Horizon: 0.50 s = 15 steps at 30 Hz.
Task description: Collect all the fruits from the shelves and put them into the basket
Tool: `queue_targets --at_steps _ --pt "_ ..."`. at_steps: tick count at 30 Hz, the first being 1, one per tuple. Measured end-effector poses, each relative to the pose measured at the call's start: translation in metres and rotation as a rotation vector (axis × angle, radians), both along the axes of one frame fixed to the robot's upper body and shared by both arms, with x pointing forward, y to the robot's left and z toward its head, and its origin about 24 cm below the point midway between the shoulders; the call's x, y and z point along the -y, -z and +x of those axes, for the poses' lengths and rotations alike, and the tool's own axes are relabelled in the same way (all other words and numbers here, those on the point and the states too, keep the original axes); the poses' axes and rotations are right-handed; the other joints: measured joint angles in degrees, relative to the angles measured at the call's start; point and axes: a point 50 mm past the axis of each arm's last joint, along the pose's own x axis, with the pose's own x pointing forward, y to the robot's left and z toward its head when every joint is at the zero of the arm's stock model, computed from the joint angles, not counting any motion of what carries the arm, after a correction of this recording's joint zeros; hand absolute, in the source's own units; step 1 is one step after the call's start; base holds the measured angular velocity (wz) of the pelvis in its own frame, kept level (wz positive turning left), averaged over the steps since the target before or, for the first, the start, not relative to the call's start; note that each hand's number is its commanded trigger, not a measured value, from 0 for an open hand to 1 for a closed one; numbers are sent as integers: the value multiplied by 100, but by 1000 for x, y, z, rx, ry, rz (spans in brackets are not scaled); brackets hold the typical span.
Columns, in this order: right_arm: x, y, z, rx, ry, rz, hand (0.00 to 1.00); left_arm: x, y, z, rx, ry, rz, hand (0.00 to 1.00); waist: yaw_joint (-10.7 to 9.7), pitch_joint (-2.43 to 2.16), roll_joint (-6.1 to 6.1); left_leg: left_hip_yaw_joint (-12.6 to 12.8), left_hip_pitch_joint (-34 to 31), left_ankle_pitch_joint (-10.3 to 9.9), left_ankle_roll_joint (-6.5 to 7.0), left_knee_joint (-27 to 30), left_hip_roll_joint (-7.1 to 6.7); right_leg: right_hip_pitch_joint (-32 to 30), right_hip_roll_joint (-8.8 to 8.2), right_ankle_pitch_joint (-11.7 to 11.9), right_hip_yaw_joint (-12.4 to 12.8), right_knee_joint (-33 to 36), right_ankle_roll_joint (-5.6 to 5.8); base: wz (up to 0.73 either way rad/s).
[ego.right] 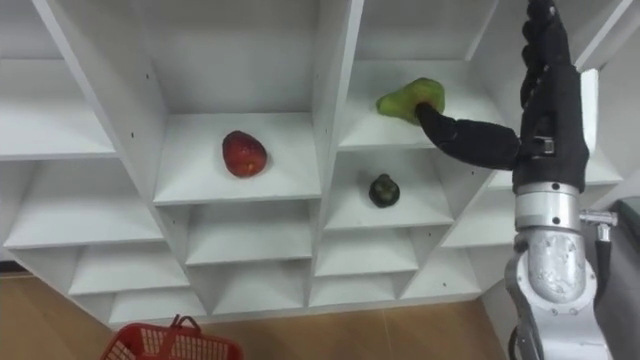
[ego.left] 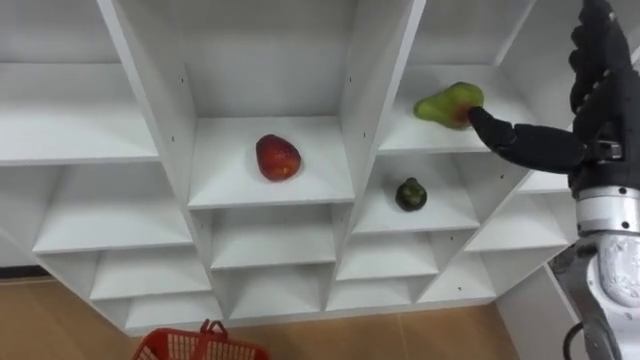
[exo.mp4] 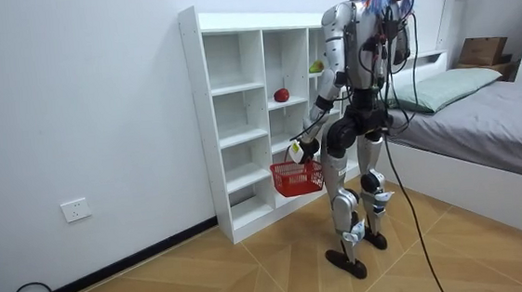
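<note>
A yellow-green fruit lies on the upper right shelf of the white closet. My right hand is raised just right of it, open, fingers straight up and the thumb tip in front of the fruit's right end. On the middle shelf lies a red fruit. A small dark green fruit rests one shelf below the yellow-green one. At my lower left hangs a red basket. In the room view my left hand is shut on the handle of the basket.
I stand upright close in front of the closet on a wooden floor. A bed is behind me at the room view's right. The other shelves hold nothing.
</note>
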Motion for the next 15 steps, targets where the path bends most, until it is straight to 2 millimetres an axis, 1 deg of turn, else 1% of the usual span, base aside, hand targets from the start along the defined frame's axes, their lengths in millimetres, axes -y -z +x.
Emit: queue_targets --at_steps 1,3,4,5,8,11,13,15 --pt "1 -1 3 -2 -7 2 0 0 0 0 1 7 3 100 7 4 27 -8 -5 0 0 3 5 -6 1 0 -24 -2 -1 6" --pt "2 -2 6 -2 -13 8 0 0 0 2 3 12 3 100 35 -5 63 -15 -27 0 0 3 11 -16 3 0 -48 -5 -2 2" --pt "3 -2 6 -6 -18 11 0 1 -1 3 6 16 2 100 66 -14 80 -34 -44 0 -1 4 13 -23 -2 0 -111 -5 -2 7" --pt "3 -2 6 -8 -21 16 0 1 -2 5 12 21 1 100 88 -15 85 -45 -44 0 -1 5 15 -26 -10 0 -178 -5 -2 6" --pt "2 -3 8 -15 -47 15 0 1 -2 5 5 31 4 100 136 -14 87 -54 -48 0 -1 6 15 -22 -18 0 -215 -2 -2 3" --pt "2 -3 16 -26 -61 12 0 1 -1 5 -7 39 11 100 137 -13 88 -52 -46 0 -1 14 11 -22 -24 1 -244 -1 -3 0" --pt "2 -2 23 -43 -72 12 0 1 -1 4 -10 37 11 100 133 -13 92 -74 -49 0 -1 27 13 -10 -35 3 -346 -1 -6 5" --pt "2 -2 24 -50 -87 9 0 1 -1 4 -13 36 10 100 129 -14 104 -114 -53 0 -1 35 14 -4 -40 4 -377 2 -7 6"
